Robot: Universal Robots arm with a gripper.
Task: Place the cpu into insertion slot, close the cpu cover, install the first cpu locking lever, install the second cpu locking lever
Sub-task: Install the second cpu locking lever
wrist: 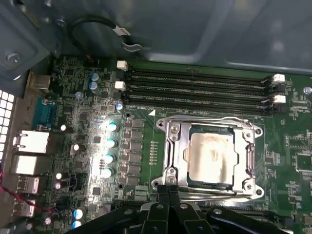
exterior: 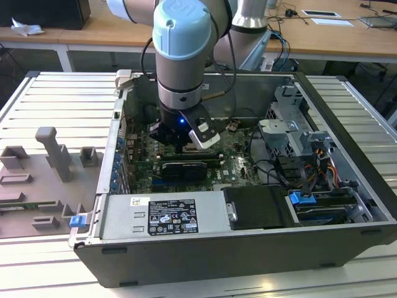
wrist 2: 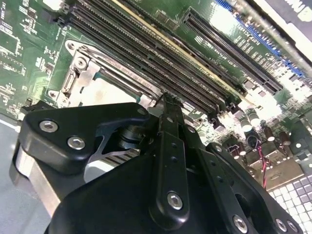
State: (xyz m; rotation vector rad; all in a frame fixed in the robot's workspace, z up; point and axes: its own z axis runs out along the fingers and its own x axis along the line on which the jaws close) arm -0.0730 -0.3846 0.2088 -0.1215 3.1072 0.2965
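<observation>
In the first wrist view the cpu (wrist: 213, 157) lies pale and flat in the insertion slot (wrist: 163, 127), on the green board. The silver cpu cover (wrist: 178, 146) lies down around it, its cut-out showing the chip face. One thin wire lever (wrist: 209, 119) runs along the side by the memory slots, another (wrist: 222, 196) along the opposite side. My gripper (wrist: 168, 189) is shut, its black fingertips together at that second edge of the socket. In the second wrist view the gripper (wrist 2: 165, 100) sits just beside the cover (wrist 2: 83, 73). The exterior view shows the gripper (exterior: 183, 148) low inside the case.
Long black memory slots (wrist: 195, 85) run beside the socket. A black graphics card (exterior: 183, 169) lies just in front of the gripper, with the power supply (exterior: 164, 214) beyond it. A drive cage (exterior: 291, 133) and cables fill the case's right side. Grey fixtures (exterior: 56, 155) stand outside on the left.
</observation>
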